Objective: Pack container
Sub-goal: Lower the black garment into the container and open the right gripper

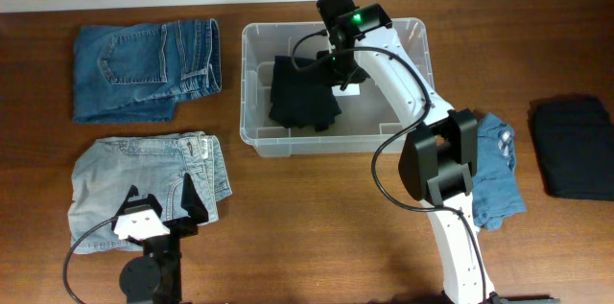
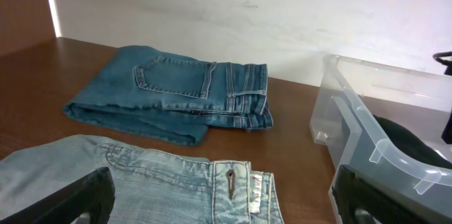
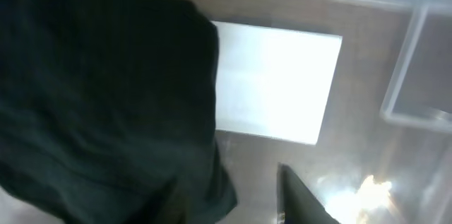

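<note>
The container is a clear plastic bin at the table's middle back, also seen in the left wrist view. A black garment lies folded in its left half, next to the white label on the base. My right gripper reaches into the bin over that garment. In its wrist view the gripper has its jaws part-way apart. The cloth's edge lies between them, and a gap shows beside the right finger. My left gripper hangs open over light-blue jeans, holding nothing.
Folded dark-blue jeans lie at the back left. A blue denim piece sits under the right arm. Another black folded garment lies at the far right. The light jeans fill the near left.
</note>
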Controlling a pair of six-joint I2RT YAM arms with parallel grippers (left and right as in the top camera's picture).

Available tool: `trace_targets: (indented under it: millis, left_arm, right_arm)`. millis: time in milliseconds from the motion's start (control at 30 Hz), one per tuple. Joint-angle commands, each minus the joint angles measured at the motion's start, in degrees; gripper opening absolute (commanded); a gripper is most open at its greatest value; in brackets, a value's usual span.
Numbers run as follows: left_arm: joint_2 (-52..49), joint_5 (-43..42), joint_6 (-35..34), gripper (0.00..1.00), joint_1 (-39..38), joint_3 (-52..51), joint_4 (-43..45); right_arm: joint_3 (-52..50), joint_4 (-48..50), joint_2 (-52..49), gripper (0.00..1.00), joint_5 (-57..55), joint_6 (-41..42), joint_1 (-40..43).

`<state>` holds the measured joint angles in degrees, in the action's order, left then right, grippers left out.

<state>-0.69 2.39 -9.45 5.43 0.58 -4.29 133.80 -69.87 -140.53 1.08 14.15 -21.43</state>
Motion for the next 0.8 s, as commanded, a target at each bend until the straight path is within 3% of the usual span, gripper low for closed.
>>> trace_targets:
  millis: [0, 67, 200, 767]
  left_arm:
    - [0.35, 0.39, 0.48, 0.99, 0.37, -0.09, -0.26]
    - [0.35, 0.39, 0.48, 0.99, 0.37, -0.09, -0.26]
    - [0.33, 0.39, 0.5, 0.99, 0.37, -0.09, -0.26]
    - [0.28, 0.39, 0.48, 0.99, 0.37, -0.09, -0.26]
  right_arm:
    - [-1.36, 0.44, 0.22, 0.22, -2.36, -0.39, -0.2]
    - [-2.21, 0.7, 0.22, 0.15, -2.71, -0.33, -0.2]
    - [-4.02, 1.55, -0.13, 0.11, -3.32, -0.22, -0.2]
    - [-9.51, 6.69, -0.44, 0.09, 4.07, -0.17, -0.37]
